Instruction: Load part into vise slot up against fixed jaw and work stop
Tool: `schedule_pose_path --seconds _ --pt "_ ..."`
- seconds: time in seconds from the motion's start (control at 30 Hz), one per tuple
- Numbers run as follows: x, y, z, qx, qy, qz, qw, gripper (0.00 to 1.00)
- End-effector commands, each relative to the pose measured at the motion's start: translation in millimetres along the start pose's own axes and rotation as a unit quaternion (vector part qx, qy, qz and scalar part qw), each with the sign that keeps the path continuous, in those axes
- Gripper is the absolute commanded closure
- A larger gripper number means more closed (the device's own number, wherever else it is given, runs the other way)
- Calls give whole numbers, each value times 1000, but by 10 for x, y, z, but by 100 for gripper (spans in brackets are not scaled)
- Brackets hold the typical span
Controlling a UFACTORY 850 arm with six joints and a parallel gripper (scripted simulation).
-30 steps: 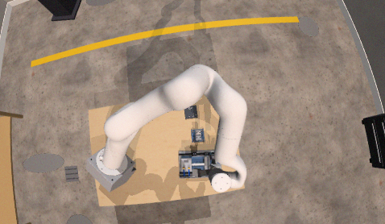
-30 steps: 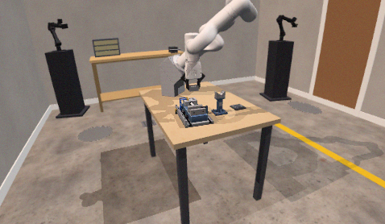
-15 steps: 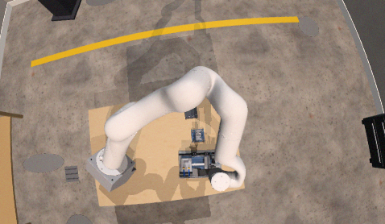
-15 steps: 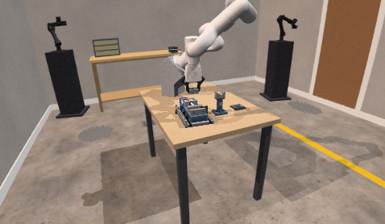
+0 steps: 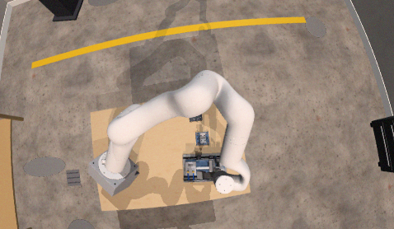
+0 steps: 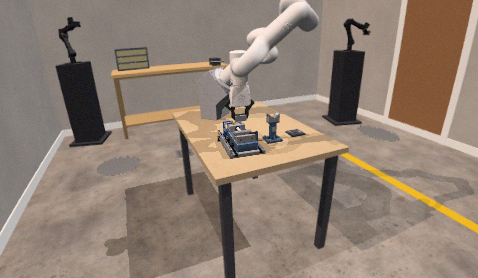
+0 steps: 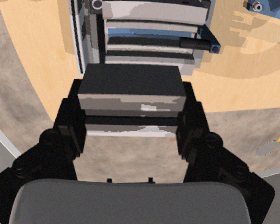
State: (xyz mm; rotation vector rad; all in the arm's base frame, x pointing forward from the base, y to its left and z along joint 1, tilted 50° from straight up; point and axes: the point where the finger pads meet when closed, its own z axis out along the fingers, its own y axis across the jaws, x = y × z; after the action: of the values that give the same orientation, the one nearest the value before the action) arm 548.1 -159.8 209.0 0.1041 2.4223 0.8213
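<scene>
My gripper (image 7: 131, 95) is shut on the part (image 7: 132, 90), a dark grey block held by its two ends between the two black fingers. In the exterior view the gripper (image 6: 237, 116) hovers a little above the far end of the vise (image 6: 240, 140). In the overhead view the wrist (image 5: 224, 183) is at the vise's right end (image 5: 199, 167). I cannot tell which way the slot faces.
The blue V-block (image 6: 272, 130) stands right of the vise, also seen in the overhead view (image 5: 202, 137). The dark infeed plate (image 6: 295, 133) lies further right, near the table edge. A wooden shelf (image 6: 162, 72) stands behind the table.
</scene>
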Motion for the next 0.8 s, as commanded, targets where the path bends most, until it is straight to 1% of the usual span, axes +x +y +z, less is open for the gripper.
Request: schedule_pose_path --seconds 0.0,0.13,0.2,0.57,0.77 --pt "-8 -3 71 0 -1 0 1000 100" --pt "-9 -3 145 0 -1 0 1000 100" --pt "-9 -3 145 0 -1 0 1000 100" --pt "-11 -4 311 0 -1 0 1000 100" --pt "-12 -5 354 0 -1 0 1000 100"
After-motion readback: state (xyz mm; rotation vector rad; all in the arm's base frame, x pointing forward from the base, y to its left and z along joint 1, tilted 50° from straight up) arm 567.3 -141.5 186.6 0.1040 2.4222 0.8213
